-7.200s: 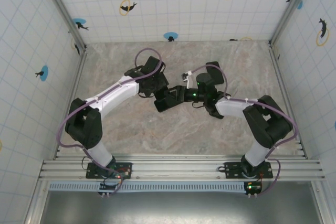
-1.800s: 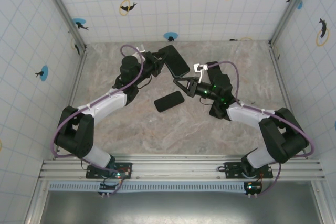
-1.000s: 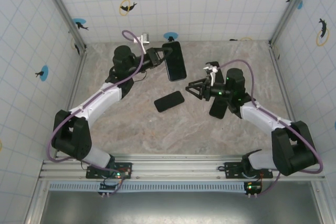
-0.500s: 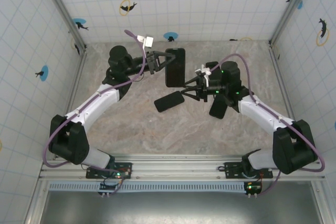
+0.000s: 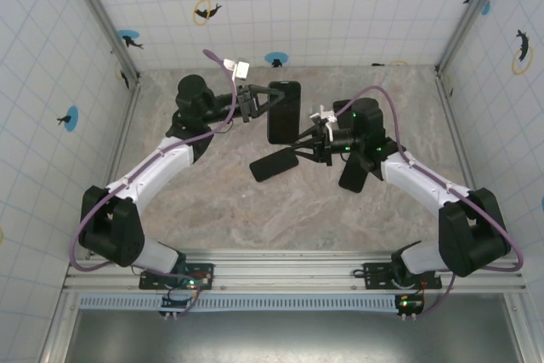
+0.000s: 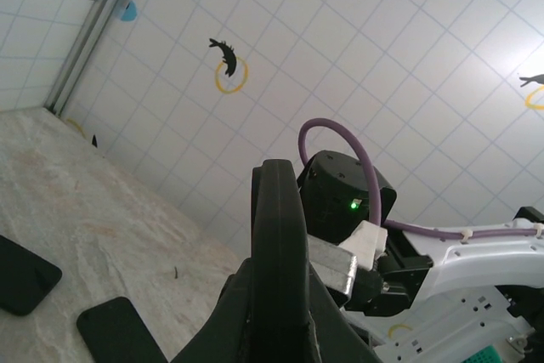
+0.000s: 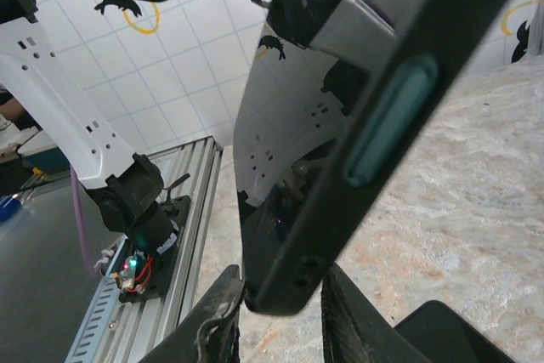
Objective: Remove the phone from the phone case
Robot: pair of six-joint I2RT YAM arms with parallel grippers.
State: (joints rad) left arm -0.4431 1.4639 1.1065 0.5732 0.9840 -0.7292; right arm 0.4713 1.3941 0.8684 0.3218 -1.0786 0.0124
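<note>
The phone (image 5: 284,112), dark-edged with a teal side button, was held in the air above the desk (image 5: 221,201) by the left end effector (image 5: 257,101), which was clamped tight on its edge. The right end effector (image 7: 283,282) was set astride the phone's lower end, a finger close on each side; whether the phone was gripped by it could not be told. A flat dark slab (image 5: 274,163) and a second slab (image 5: 352,173) were seen lying apart on the desk below.
</note>
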